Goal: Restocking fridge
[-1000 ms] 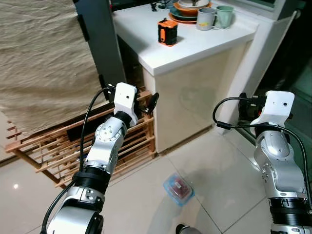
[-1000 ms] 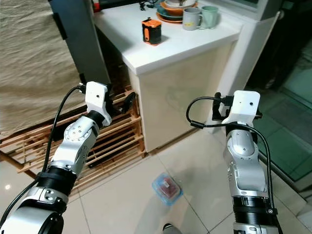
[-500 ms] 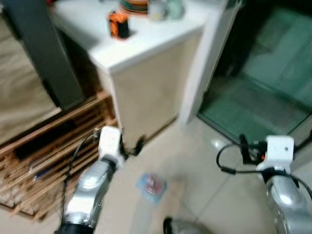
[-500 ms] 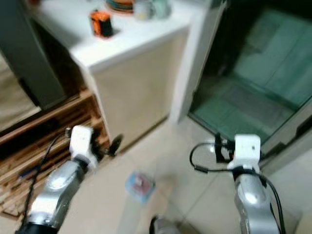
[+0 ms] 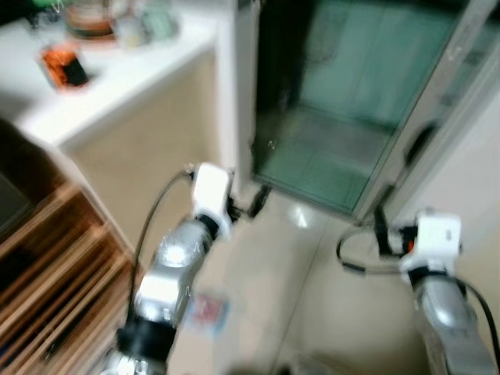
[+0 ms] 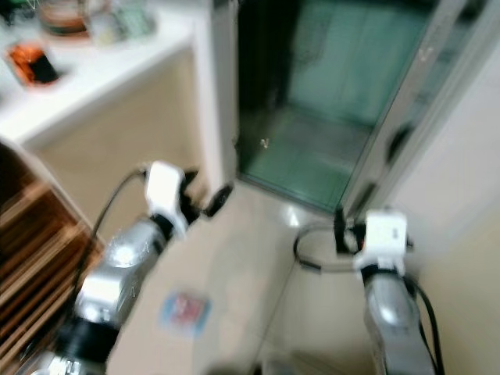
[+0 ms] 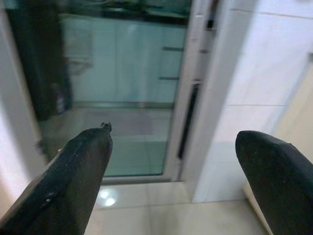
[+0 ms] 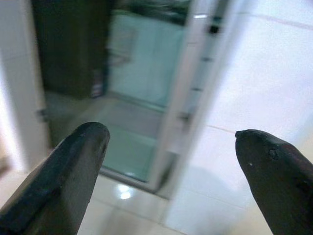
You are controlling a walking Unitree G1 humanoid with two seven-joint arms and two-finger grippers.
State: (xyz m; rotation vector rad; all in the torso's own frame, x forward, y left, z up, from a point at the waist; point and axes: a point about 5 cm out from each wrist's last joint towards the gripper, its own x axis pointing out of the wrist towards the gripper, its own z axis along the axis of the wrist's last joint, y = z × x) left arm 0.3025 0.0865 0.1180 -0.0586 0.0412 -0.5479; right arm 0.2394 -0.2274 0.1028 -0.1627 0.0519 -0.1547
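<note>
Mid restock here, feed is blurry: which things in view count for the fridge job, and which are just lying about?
Likely for the job:
food container lying on the floor
left gripper, open, empty
right gripper, open, empty

Just lying about:
orange object on the white counter
blurred dishes
wooden rack

the white counter [image 5: 117,90] carries an orange and black small box [image 5: 66,69]. a clear blue plastic container [image 6: 185,310] with red content lies on beige floor tiles [image 5: 273,273].

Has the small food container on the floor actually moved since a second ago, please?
No. The food container lies on the floor tiles below the white counter corner as before; the camera turned right, shifting the whole picture.
</note>
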